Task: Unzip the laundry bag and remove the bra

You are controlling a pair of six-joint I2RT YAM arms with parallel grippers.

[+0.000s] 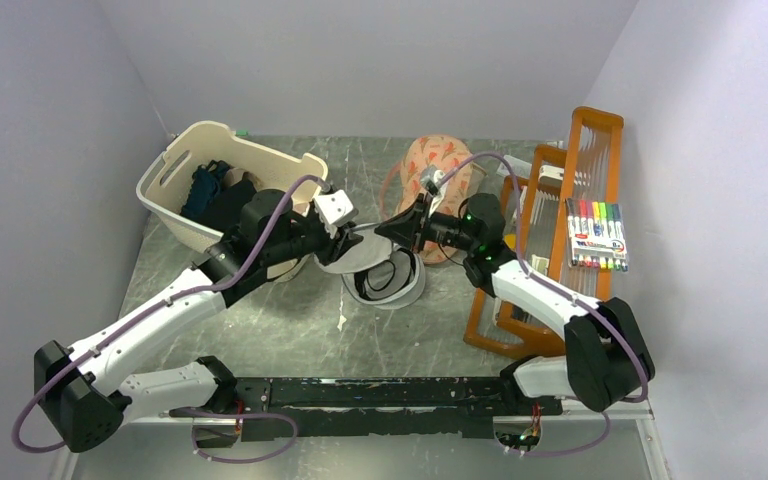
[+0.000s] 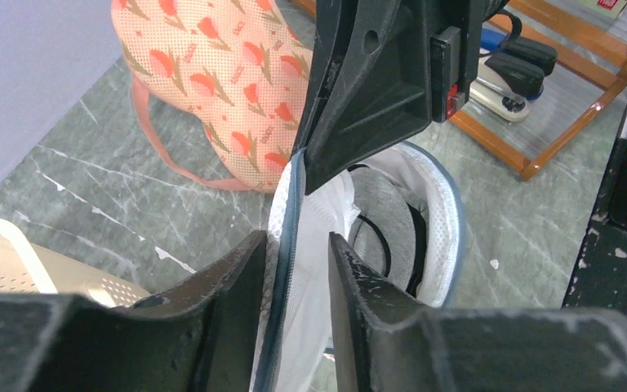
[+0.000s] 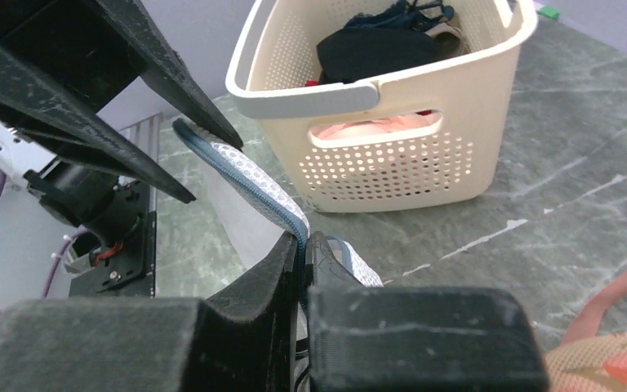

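Pinched shut, my right pincer [image 3: 303,242] grips the laundry bag [image 2: 455,220] by its zip rim. My left pincer [image 2: 292,241] straddles that rim, partly open. Bag contents: bra [image 2: 378,245]. Basket [image 3: 392,167] contents: dark clothing [image 3: 367,49], pink cloth [image 3: 375,131].

No readable text, marker pack [image 1: 597,235] label illegible

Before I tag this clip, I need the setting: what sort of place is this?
Probably a lab test cell staged for laundry, not a home: bare walls box in a stone-look table holding a clothes basket and a mesh laundry bag.
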